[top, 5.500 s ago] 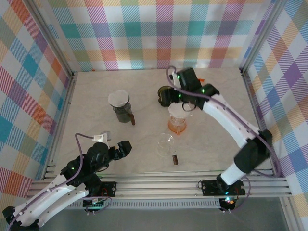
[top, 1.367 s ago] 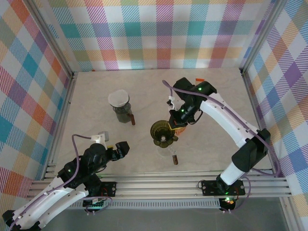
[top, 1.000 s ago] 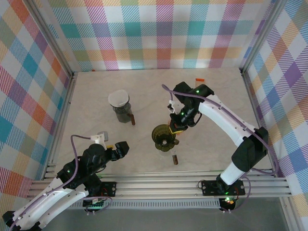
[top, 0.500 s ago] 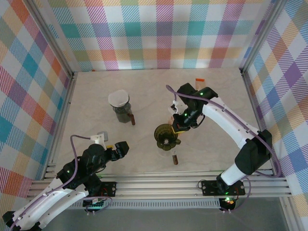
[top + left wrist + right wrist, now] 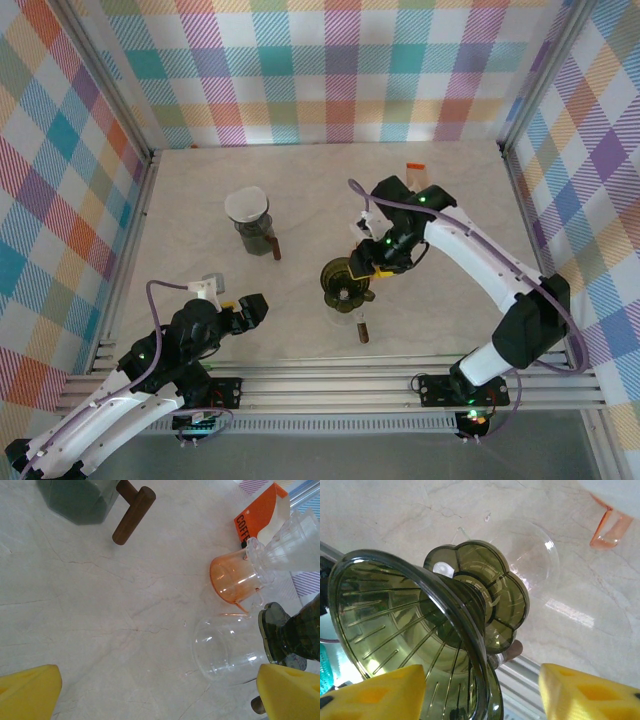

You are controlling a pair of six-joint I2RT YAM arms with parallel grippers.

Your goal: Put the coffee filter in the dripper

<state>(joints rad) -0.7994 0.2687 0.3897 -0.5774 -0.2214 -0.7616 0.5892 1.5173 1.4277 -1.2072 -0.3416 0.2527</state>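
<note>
From above, shows the olive-green ribbed plastic dripper (image 5: 343, 279) seated on the clear glass carafe (image 5: 350, 308), ready for lining, still between the right gripper's opening pads, left gripper (image 5: 248, 310) wide and idle; from the left wrist, places the orange COFF-lettered packet (image 5: 256, 516), likely the coffee filter's source, well apart from both; from the right wrist, frames the dripper between parted yellow pads (image 5: 375, 692).

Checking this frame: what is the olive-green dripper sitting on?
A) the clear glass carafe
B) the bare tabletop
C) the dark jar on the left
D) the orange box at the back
A: from above, the green dripper sits over the clear glass carafe, and the right wrist view shows its scalloped base against the carafe's rim.
</note>
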